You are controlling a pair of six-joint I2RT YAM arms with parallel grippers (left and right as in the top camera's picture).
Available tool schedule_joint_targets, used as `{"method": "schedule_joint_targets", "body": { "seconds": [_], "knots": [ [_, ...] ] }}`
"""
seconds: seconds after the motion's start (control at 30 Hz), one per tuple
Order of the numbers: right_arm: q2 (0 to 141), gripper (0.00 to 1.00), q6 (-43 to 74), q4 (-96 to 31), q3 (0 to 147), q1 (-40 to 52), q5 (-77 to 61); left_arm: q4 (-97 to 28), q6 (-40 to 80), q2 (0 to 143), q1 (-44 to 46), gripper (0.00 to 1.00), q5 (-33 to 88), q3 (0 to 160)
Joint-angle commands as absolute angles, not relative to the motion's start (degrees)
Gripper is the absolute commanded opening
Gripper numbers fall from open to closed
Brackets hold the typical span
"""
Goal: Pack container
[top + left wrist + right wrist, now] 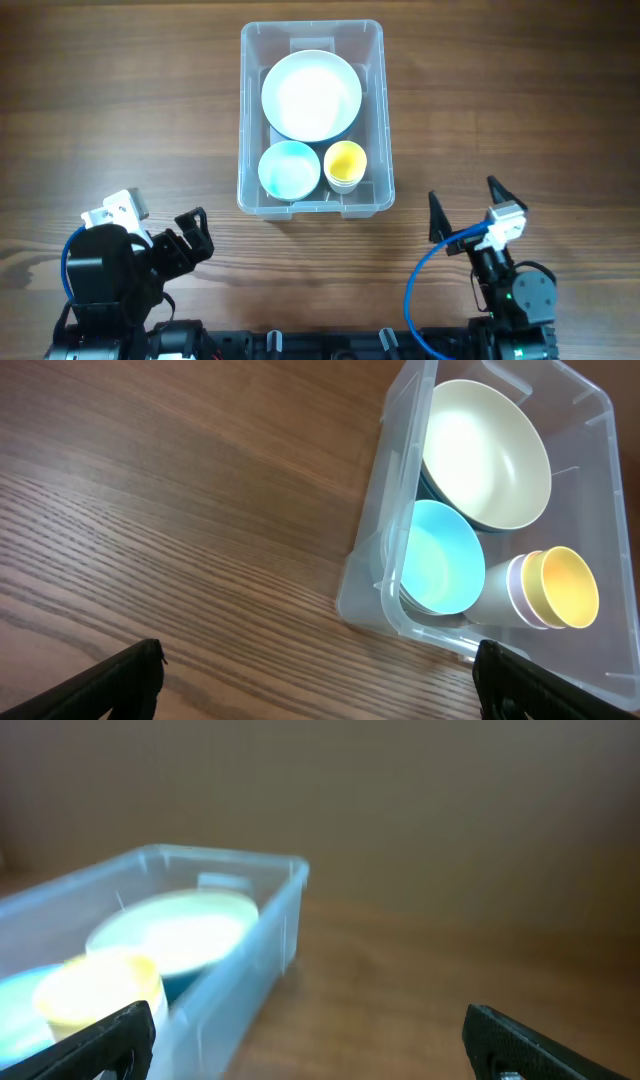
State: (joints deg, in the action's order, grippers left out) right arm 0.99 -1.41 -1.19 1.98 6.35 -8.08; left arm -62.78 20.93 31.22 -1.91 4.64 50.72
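Observation:
The clear rectangular container (250,120) stands at the middle back of the table. Inside it sit a large white bowl (311,94), a small light-blue bowl (289,169) and a yellow cup (345,163). It also shows in the left wrist view (375,530) and, blurred, in the right wrist view (250,950). My left gripper (190,235) is open and empty near the front left, apart from the container. My right gripper (467,213) is open and empty at the front right, also apart from it.
The brown wooden table (120,110) spreads to both sides of the container. The arm bases stand along the front edge. A blue cable (420,280) loops beside the right arm.

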Motion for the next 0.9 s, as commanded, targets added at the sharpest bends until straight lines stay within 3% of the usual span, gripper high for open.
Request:
{"method": "schedule_joint_targets", "body": {
  "seconds": [0.0,0.87],
  "knots": [
    [0.16,1.00,-7.09,-0.03,0.62,6.68,-9.47,-62.61,21.47,31.11,-1.61,1.00,5.74,50.52],
    [0.27,1.00,-7.51,0.01,0.62,6.68,-9.52,-62.61,21.47,31.11,-1.61,1.00,5.74,50.52]
  ]
}}
